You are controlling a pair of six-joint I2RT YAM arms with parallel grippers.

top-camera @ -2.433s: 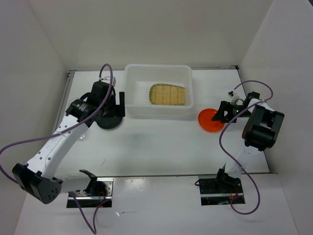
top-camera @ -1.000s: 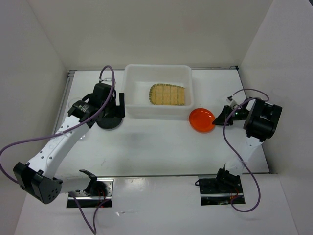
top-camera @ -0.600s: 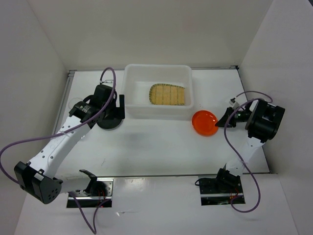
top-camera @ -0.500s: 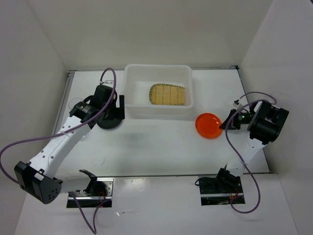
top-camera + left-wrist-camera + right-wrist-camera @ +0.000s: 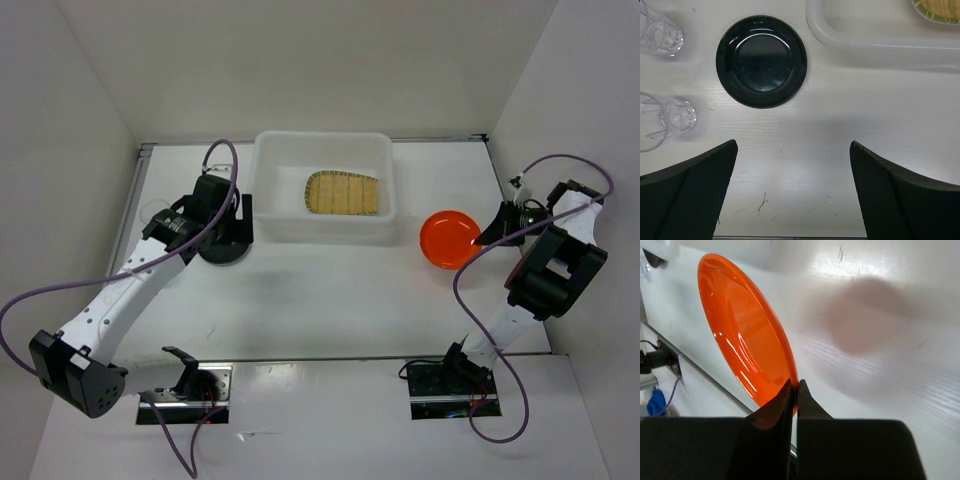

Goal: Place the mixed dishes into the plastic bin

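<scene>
The orange plate hangs tilted above the table, right of the plastic bin. My right gripper is shut on its right rim. In the right wrist view the plate stands on edge, its rim pinched in the gripper. The bamboo tray lies inside the bin. My left gripper is open and empty above the table, just short of the black plate. Two clear cups stand left of that plate.
The bin's near wall runs along the top right of the left wrist view, with a corner of the bamboo tray behind it. White walls close in the table on three sides. The right arm's purple cable loops beside the plate.
My right gripper closed on the orange plate's rim, lifted it off the table and carried it right, away from the bin. The left arm has hardly moved.
</scene>
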